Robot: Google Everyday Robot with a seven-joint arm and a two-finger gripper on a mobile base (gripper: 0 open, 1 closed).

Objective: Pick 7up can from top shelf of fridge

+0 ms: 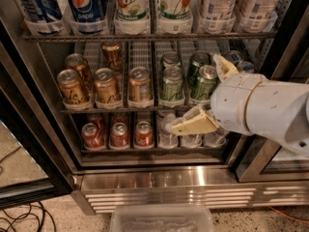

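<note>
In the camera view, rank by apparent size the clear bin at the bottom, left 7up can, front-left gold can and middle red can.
1. Bin, largest.
2. 7up can and gold can look alike; the 7up can is cropped.
3. Red can, smallest.
End effector, open, hovers by the green cans.

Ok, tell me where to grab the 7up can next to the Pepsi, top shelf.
Probably its bare side wall above the clear lane, coming straight in from the open front: the 7up can stands upright on the top shelf. The gripper, open, sits lower by the green cans.
</note>
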